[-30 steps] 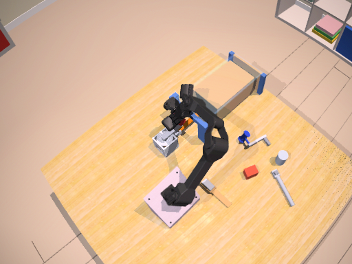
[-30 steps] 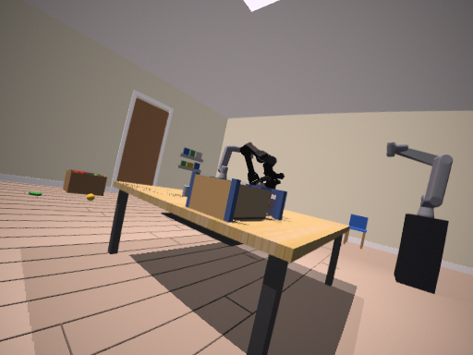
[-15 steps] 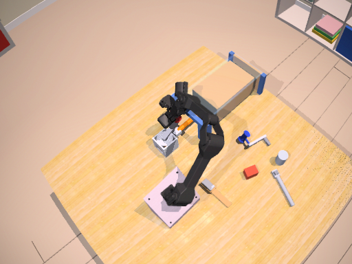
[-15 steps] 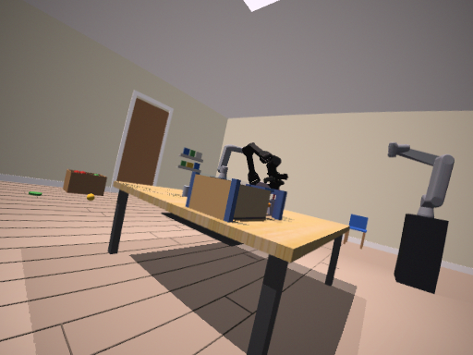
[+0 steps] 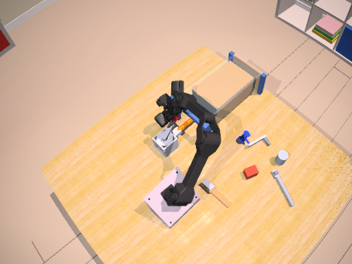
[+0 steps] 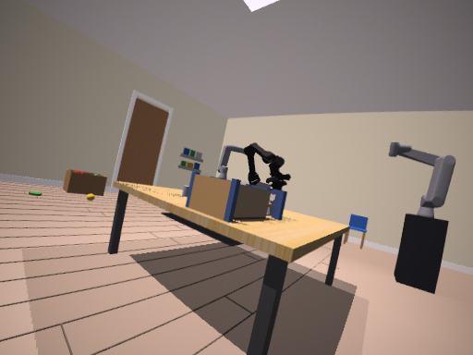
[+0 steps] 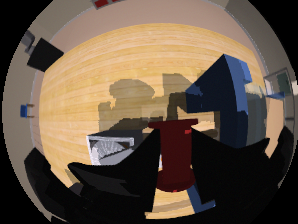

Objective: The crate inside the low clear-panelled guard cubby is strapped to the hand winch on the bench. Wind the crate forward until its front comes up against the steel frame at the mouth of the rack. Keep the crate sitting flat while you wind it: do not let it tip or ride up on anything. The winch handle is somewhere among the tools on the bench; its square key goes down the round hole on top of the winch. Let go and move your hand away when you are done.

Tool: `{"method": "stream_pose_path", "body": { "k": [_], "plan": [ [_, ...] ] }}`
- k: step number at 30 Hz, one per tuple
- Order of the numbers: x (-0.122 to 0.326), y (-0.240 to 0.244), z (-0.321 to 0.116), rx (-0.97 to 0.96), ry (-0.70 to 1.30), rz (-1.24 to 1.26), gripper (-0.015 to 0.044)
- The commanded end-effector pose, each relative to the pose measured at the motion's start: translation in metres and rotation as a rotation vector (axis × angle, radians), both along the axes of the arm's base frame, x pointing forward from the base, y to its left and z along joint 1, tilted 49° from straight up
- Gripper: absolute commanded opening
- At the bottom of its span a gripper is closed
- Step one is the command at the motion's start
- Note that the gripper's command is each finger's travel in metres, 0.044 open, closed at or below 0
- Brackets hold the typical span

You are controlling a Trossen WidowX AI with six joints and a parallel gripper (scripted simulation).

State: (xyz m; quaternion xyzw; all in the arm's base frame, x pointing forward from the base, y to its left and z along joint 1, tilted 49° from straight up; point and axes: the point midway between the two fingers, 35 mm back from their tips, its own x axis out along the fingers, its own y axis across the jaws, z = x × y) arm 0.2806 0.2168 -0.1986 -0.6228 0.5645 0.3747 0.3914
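The hand winch is an open-topped grey box with a pale drum. A grey crank arm lies over its top and runs toward my gripper. My gripper is shut on the dark red knob of the winch handle, beside the winch and near the blue frame at the rack mouth. An orange strap runs between winch and frame. The guard cubby stands behind the frame. The crate's front and its gap to the frame cannot be made out; whether the key sits fully down is hidden.
To the right lie a blue knobbed piece, a grey cranked bar, a grey cylinder, a red block and a long grey tool. A wooden-handled brush lies beside the arm's base plate.
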Motion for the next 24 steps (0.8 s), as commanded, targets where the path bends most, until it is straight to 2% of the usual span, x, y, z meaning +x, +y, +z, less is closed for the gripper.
{"method": "stream_pose_path", "body": {
  "k": [1,24],
  "plan": [
    [-0.015,0.013,-0.015,0.027,0.030,0.010,0.0000],
    [-0.042,0.027,-0.033,0.030,0.031,0.010,0.0000]
  ]
}}
